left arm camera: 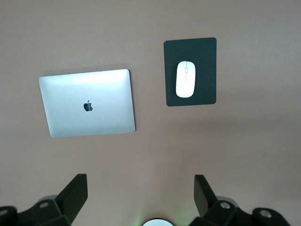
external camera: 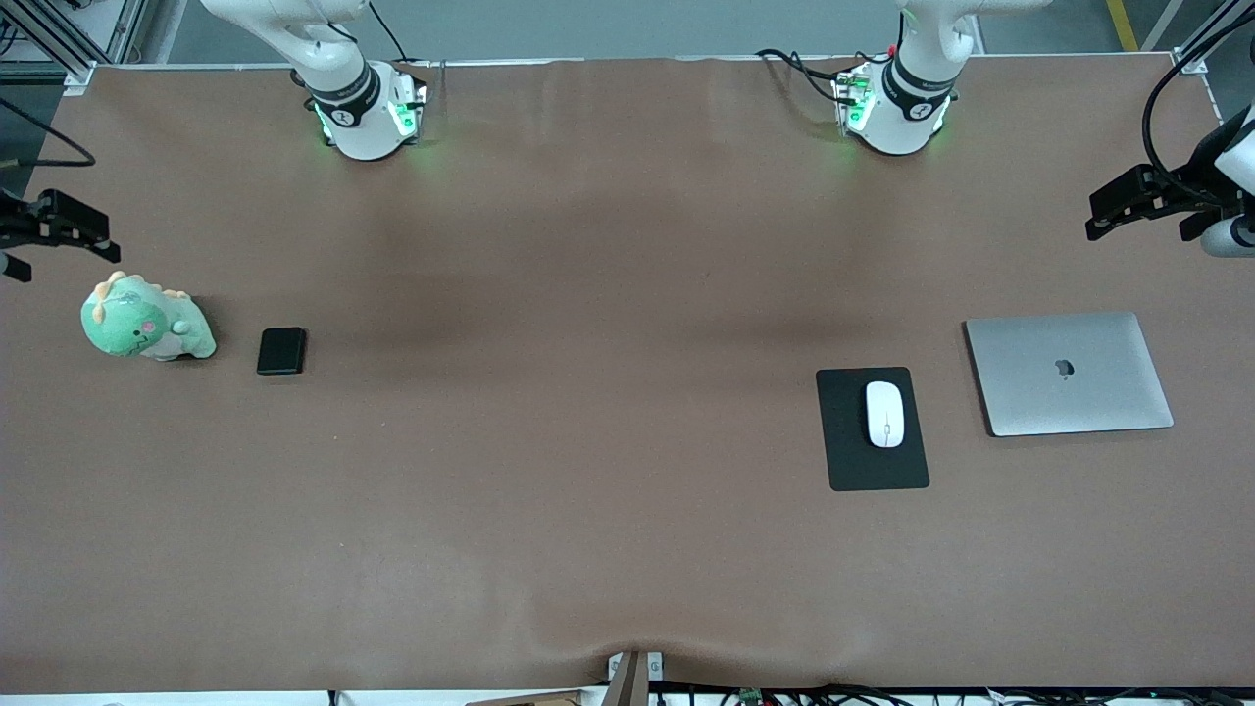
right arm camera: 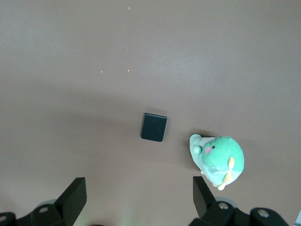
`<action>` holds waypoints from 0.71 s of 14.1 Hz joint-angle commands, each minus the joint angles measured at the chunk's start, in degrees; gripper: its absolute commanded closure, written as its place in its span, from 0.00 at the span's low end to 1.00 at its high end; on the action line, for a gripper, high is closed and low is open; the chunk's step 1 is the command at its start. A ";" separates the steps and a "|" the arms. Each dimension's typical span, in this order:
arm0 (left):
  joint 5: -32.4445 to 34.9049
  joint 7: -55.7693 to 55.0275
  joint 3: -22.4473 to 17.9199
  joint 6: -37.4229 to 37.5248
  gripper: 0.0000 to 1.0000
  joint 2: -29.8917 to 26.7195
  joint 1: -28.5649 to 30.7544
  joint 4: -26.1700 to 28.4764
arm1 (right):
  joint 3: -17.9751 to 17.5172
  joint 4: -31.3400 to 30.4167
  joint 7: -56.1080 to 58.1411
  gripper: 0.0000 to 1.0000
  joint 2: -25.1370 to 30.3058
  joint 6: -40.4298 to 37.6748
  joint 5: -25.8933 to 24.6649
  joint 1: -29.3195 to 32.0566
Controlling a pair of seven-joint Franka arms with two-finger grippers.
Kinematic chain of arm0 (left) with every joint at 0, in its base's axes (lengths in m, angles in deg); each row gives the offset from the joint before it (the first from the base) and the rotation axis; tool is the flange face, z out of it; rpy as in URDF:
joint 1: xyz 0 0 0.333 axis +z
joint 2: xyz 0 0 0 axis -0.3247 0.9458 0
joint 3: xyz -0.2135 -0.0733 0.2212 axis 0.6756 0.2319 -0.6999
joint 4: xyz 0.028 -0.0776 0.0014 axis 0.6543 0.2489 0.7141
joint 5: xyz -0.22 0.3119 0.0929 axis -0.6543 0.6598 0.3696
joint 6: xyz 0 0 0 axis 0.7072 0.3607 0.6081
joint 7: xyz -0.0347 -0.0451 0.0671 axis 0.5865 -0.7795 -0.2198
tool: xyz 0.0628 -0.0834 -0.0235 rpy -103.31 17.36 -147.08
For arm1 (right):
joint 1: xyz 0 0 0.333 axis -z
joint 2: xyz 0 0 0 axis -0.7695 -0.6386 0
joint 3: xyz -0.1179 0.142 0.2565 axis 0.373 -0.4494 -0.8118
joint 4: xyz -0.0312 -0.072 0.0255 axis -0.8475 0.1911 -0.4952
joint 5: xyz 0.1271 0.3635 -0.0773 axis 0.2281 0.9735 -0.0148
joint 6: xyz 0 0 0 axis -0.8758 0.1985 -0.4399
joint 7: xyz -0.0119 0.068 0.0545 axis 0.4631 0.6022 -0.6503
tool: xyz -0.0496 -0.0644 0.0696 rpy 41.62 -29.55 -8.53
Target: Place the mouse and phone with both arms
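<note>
- The mouse (external camera: 884, 413) is a glossy white oval with a thin line down its middle. It lies on a black mat (external camera: 872, 461), beside a closed silver laptop (external camera: 1068, 373), toward the left arm's end of the bench (external camera: 588, 441).
- The phone (external camera: 281, 350) is a small black slab with rounded corners, flat on the bench just beside a green plush dinosaur (external camera: 145, 325), toward the right arm's end.
- The left tool (left arm camera: 141, 195) hangs spread wide and empty, above the bench's end near the laptop.
- The right tool (right arm camera: 139, 197) is likewise spread wide, holding nothing, above the bench's end near the plush.
</note>
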 commanded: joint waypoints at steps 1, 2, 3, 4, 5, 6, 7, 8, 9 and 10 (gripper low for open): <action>-0.48 0.68 0.29 1.17 0.00 0.36 0.61 -1.14 | -2.70 -4.82 0.86 0.00 3.79 1.62 -1.15 0.94; -0.48 0.59 0.29 1.17 0.00 0.45 0.61 -1.14 | -3.76 -6.06 0.86 0.00 4.84 1.89 -1.49 1.29; -0.48 0.59 0.29 1.17 0.00 0.45 0.61 -1.14 | -3.86 -5.98 0.86 0.00 4.68 1.98 -2.02 1.38; -0.48 0.51 0.29 1.17 0.00 0.45 0.61 -1.23 | -3.86 -5.20 0.86 0.00 4.33 2.07 -2.37 1.64; -0.48 0.51 0.29 1.17 0.00 0.45 0.61 -1.23 | -3.86 -4.32 0.86 0.00 4.24 2.15 -2.64 2.43; -0.48 0.59 0.29 1.17 0.00 0.36 0.61 -1.14 | -3.86 -3.79 0.86 0.00 3.89 2.16 -2.64 3.13; -0.48 0.59 0.29 1.17 0.00 0.45 0.61 -1.14 | -3.86 -3.35 0.86 0.00 3.71 2.16 -2.64 3.40; -0.48 0.59 0.29 1.17 0.00 0.45 0.61 -1.14 | -3.86 -3.26 0.86 0.00 3.62 2.16 -2.64 3.40; -0.48 0.59 0.29 1.17 0.00 0.45 0.61 -1.14 | -3.77 -3.26 0.77 0.00 3.62 2.16 -2.55 3.40; -0.48 0.59 0.29 1.17 0.00 0.45 0.61 -1.14 | -3.77 -3.26 0.77 0.00 3.62 2.16 -2.47 3.40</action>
